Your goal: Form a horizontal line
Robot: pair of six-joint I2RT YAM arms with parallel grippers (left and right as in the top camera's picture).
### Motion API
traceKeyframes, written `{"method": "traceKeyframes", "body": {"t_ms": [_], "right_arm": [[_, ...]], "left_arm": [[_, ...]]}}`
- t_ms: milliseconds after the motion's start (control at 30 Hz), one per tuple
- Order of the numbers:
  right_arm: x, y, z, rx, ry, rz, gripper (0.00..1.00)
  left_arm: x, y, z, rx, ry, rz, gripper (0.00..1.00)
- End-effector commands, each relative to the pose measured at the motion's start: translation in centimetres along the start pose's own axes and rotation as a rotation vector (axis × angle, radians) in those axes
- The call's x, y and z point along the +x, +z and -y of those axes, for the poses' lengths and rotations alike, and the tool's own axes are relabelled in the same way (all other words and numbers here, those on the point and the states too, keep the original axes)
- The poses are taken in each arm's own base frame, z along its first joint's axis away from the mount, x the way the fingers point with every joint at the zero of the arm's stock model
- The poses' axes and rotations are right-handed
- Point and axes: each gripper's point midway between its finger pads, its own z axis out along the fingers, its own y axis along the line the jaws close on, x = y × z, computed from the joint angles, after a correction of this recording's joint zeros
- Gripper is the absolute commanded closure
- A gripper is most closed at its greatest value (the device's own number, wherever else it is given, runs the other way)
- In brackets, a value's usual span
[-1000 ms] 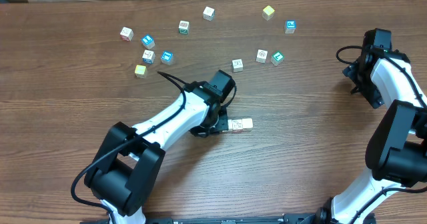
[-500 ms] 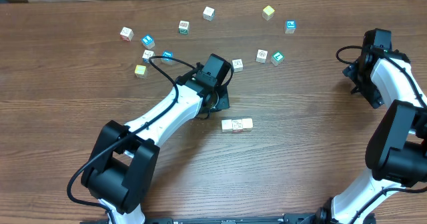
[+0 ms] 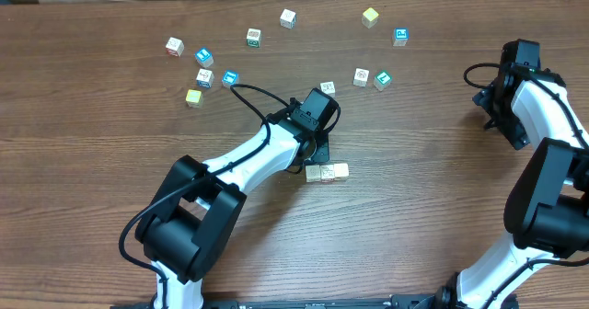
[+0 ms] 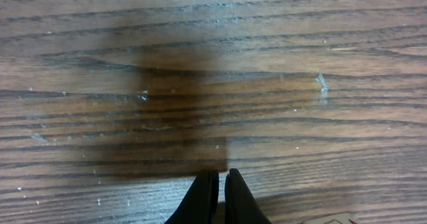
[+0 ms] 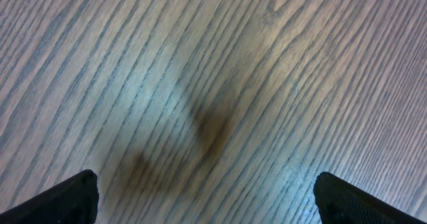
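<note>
Horizontal line (image 3: 329,172) sits mid-table, a touch toward the near edge: a short, level row of touching cubes. Left gripper (image 4: 218,181) hovers just behind its left end, jaws pinched shut on nothing. Plenty left, I'd say, with loose cubes (image 3: 288,17) dotting the far edge. Right gripper (image 5: 203,184) hangs wide open by the right edge, over bare wooden table (image 3: 92,208).
</note>
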Motion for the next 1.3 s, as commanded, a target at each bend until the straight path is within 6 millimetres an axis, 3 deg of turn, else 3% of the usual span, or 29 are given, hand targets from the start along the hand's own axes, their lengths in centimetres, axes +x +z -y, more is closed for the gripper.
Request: {"method": "traceKeyframes", "body": {"t_ms": [0,467,1267], "right_arm": [[-0.5,0.1,-0.3,0.002,0.001,0.013,0.00],[-0.5,0.1,-0.3,0.002,0.001,0.013,0.00],[-0.5,0.1,-0.3,0.002,0.001,0.013,0.00]], "left_arm": [[-0.9,-0.2,0.1,0.000,0.015,0.025,0.96],[0.6,-0.2,0.3,0.022,0.019,-0.047,0.96],[1.1,-0.3,0.4,0.031,0.023,-0.067,0.96]]}}
